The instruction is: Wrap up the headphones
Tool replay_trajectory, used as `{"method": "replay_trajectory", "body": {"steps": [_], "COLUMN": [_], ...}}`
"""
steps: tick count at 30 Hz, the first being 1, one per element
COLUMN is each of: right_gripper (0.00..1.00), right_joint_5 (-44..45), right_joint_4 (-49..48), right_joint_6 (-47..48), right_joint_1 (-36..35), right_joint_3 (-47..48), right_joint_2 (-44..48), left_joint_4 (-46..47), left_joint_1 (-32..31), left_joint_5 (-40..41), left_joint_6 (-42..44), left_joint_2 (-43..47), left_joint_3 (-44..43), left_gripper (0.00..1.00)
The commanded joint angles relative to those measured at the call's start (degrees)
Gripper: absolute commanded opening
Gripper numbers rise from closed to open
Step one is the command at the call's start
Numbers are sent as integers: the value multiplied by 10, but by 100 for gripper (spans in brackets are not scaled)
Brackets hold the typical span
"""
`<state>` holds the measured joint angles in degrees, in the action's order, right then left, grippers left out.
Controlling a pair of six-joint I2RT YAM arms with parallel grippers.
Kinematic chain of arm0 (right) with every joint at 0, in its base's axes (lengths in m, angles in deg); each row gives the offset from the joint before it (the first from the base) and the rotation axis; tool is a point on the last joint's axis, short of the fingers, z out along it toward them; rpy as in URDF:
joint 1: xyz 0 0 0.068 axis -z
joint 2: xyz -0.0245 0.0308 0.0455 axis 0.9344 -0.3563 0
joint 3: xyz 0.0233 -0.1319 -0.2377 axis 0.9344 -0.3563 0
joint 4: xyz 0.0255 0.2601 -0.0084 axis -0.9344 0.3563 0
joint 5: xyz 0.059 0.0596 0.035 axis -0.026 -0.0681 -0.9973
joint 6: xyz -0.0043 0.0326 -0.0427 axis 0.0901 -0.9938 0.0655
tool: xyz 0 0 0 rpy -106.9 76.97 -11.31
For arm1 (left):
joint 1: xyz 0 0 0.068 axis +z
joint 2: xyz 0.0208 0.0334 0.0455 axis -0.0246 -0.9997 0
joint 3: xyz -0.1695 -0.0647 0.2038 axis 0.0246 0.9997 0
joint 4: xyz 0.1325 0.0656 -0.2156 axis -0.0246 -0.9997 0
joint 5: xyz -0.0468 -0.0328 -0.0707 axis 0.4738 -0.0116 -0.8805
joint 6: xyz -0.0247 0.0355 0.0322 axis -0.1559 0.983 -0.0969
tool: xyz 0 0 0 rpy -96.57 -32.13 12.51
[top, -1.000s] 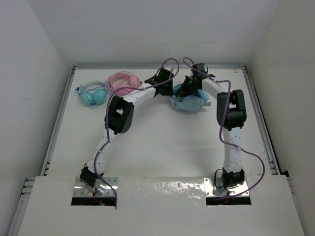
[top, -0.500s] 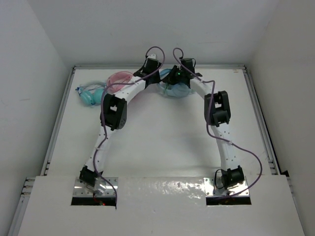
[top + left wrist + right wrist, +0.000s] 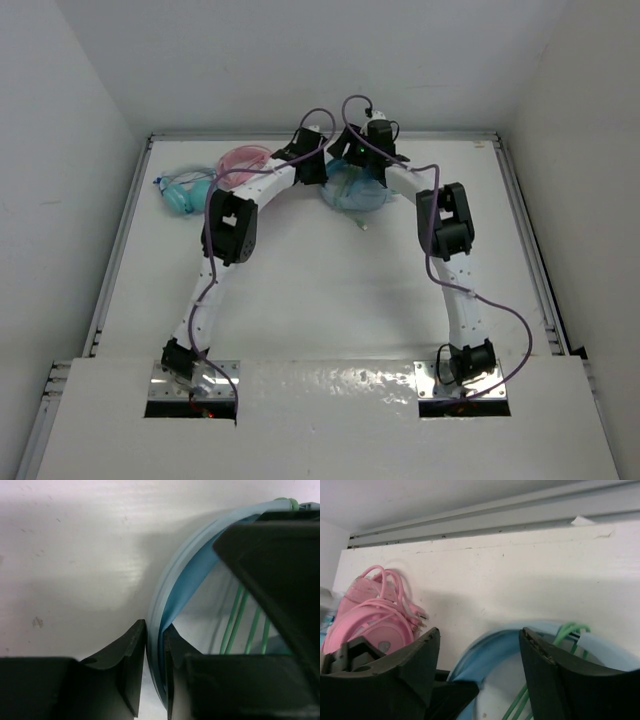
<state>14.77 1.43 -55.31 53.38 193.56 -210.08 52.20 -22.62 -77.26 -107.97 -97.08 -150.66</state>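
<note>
Near the back of the table [image 3: 300,300], the headphones [image 3: 355,195], likely light and bendy, are pinched at the headband [image 3: 180,585], a good firm spot, by the left gripper [image 3: 155,630], while the right gripper [image 3: 479,636] is spread open near the floppy green cable [image 3: 240,620].

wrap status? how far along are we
Done: several strands of the green cable lie looped across the headphones. In hand: the left gripper clamps the headband; the right gripper is open above it, holding nothing. Left: the cable's end lies loose on the table in front of the headphones, so the tail may need securing.
</note>
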Motion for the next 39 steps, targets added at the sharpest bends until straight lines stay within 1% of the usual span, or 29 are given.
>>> {"method": "replay_trajectory", "body": {"steps": [1,2,3,4,8,11,12,14,15,16,19,21,22,23,24,26,27,28,29,30,31,32,33,34,35,36,37,38,39], "right_gripper": [65,69,70,70,75,81,84,88,95,98,99,99,99,99,99,99,99,99,99,99,99,99,99,99,99,99,99,99,99], "right_joint_5": [36,36,27,22,-26,-47,-47,-50,-52,-60,-57,-43,-21,-7,11,74,88,99,110,118,133,133,159,160,157,154,155,159,162], "right_joint_4": [-54,-66,-77,-96,-142,-178,-178,-179,-180,-185,-175,-141,-129,-112,-69,-20,26,43,55,63,63,61,60,58,51,33,27,22,21], "right_joint_6": [77,94,105,120,137,151,156,160,162,166,179,187,188,194,208,215,209,202,194,167,150,134,96,76,61,33,21,2,-4], "right_joint_1": [15,14,12,8,4,-2,-4,-4,-4,-4,-4,2,5,9,17,26,43,54,77,89,103,114,145,157,197,211,224,245,251], "right_joint_3": [-40,-55,-86,-100,-160,-212,-227,-240,-257,-265,-303,-332,-345,-372,-384,-421,-433,-449,-490,-512,-537,-584,-604,-626,-668,-687,-706,-734,-745], "right_joint_2": [81,94,121,133,197,256,270,306,318,342,374,414,445,462,479,524,538,553,585,601,615,615,657,669,681,700,708,714,720], "left_joint_4": [-60,-60,-60,-58,-56,-58,-59,-60,-58,-58,-65,-70,-75,-78,-82,-91,-92,-94,-94,-96,-110,-116,-131,-137,-140,-141,-147,-153,-161], "left_joint_1": [0,0,-1,0,0,-1,-1,1,1,3,7,8,10,11,10,10,10,10,10,10,10,10,11,12,17,36,52,74,129], "left_joint_5": [-32,-32,-31,-31,-28,-21,-19,-12,-12,-12,-12,-12,3,5,7,21,26,33,37,44,70,90,110,167,190,199,194,180,156], "left_joint_6": [16,16,16,17,17,17,18,20,21,22,23,29,39,47,59,110,133,186,214,247,298,320,342,364,372,376,375,367,362], "left_joint_2": [47,48,49,49,49,51,54,61,63,65,76,91,109,121,133,185,206,231,285,310,361,388,412,461,491,518,576,603,626], "left_joint_3": [15,16,16,16,15,13,14,14,14,11,-9,-21,-31,-36,-44,-40,-24,-9,8,44,61,78,117,140,164,218,246,266,305], "left_gripper": [20,21,22,26,32,43,50,59,64,67,81,86,99,100,100,100,100,100,100,100,100,100,100,100,100,100,100,100,100]}}
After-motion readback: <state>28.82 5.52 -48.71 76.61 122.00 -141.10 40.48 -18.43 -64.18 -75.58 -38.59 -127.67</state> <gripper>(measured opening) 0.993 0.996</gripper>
